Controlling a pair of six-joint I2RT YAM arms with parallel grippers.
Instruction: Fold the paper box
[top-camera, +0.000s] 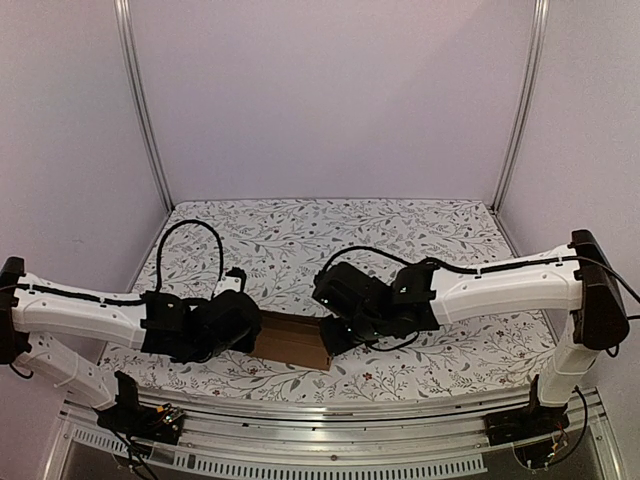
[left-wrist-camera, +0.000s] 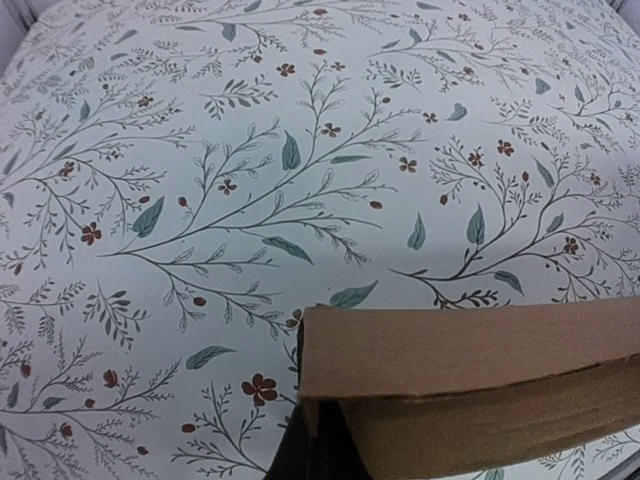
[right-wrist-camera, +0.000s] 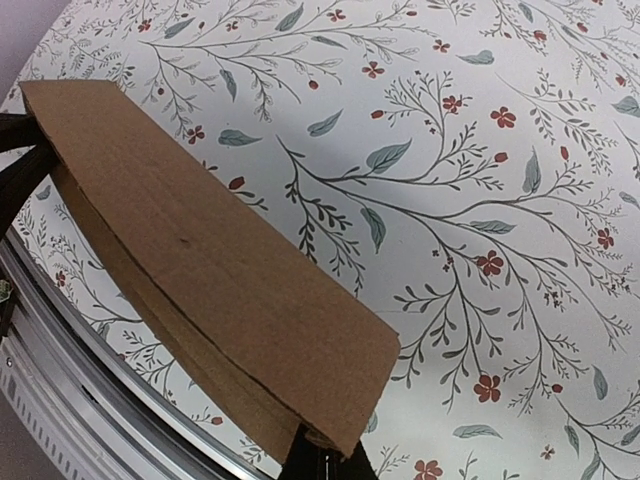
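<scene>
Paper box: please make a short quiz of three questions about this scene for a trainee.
1. True or false: the box lies at the far edge of the table.
2. What grips the box? A: left pincer only. B: right pincer only. C: both.
3. Fill in: the box is plain ____ cardboard.
Key: 1 false, it is near the arms; 2 C; 3 brown.

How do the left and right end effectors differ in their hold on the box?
The left end effector pinches the left end of the box; the right end effector pinches its right end. The left reaches in from the left side, the right from the right. Both are shut on it, near a corner.
</scene>
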